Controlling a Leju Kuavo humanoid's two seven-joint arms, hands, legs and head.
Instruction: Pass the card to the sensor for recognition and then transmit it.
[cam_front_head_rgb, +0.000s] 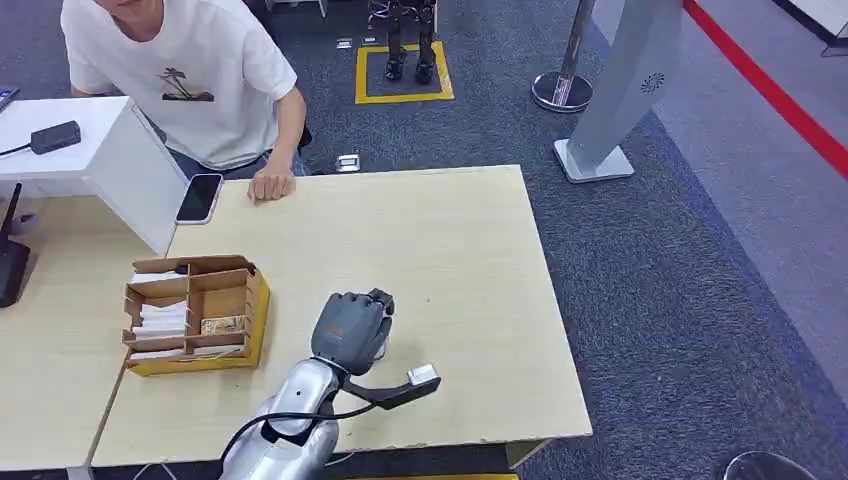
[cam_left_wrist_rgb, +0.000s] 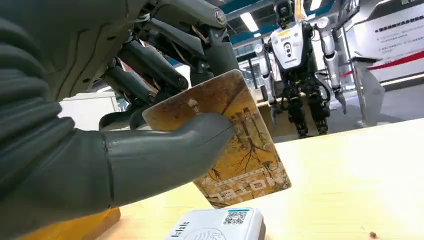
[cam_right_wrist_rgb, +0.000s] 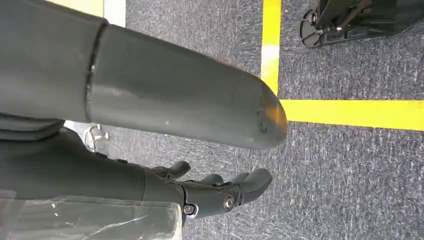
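From my head view, my left hand (cam_front_head_rgb: 352, 330) covers the card completely. In my left wrist view my thumb (cam_left_wrist_rgb: 165, 150) hides the middle of the card (cam_left_wrist_rgb: 245, 150), and the white sensor (cam_left_wrist_rgb: 220, 227) is cut off by the frame's bottom edge. The person (cam_front_head_rgb: 180, 80) at upper left is cropped by the top edge. The box (cam_front_head_rgb: 195, 312) contents are too small to identify.

On the table (cam_front_head_rgb: 470, 230), the left hand (cam_front_head_rgb: 350, 328) holds the card (cam_left_wrist_rgb: 235, 145) just above the sensor (cam_left_wrist_rgb: 220, 227). The compartment box (cam_front_head_rgb: 195, 312) sits to the hand's left. A phone (cam_front_head_rgb: 199, 197) lies at the far edge beside a person's hand (cam_front_head_rgb: 270, 185).
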